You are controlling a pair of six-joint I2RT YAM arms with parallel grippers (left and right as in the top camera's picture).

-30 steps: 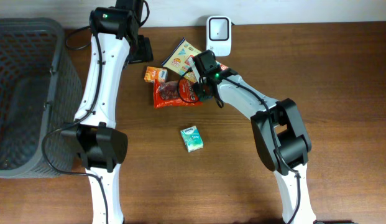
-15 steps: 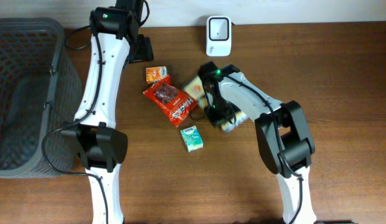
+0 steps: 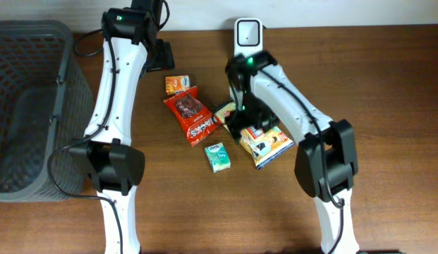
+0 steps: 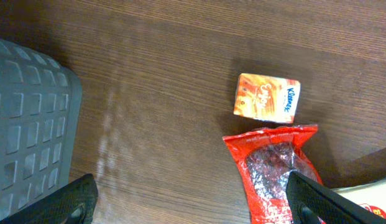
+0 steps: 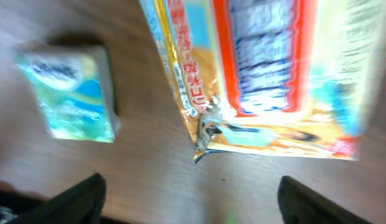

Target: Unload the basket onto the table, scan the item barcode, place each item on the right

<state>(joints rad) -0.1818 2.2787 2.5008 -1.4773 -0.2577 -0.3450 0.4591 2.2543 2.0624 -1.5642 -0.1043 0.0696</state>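
Right gripper [image 5: 193, 186]: jaws spread wide and gripping nothing, one finger at each bottom corner of the wrist view, both clear of the yellow snack packet [image 5: 261, 74]. That packet fills the 12 to 1 o'clock part of the view and is blurred, with its lower corner pointing down toward the gap between the fingers but not reaching it. The green tissue pack [image 5: 65, 93] is at 10 o'clock, also blurred, apart from the packet. In the overhead view the snack packet [image 3: 266, 144] lies flat on the wooden table [image 3: 388, 85] near the middle, partly under the right arm's wrist. The scanner [image 3: 247, 34] stands at 12 o'clock from it at the far table edge, well apart. The green tissue pack [image 3: 217, 156] is at 8 o'clock of the packet, near but not touching. The red snack bag [image 3: 192, 116] is at 10 o'clock of the packet. The orange tissue pack [image 3: 178, 84] is just beyond the bag's top at 11 o'clock; whether they touch, cannot tell. Left gripper [image 4: 191, 186]: jaws also spread wide with nothing between them, over the table at the far edge, with the orange tissue pack right of centre in its view. The grey basket [image 3: 35, 42] is at 9 o'clock on the table.
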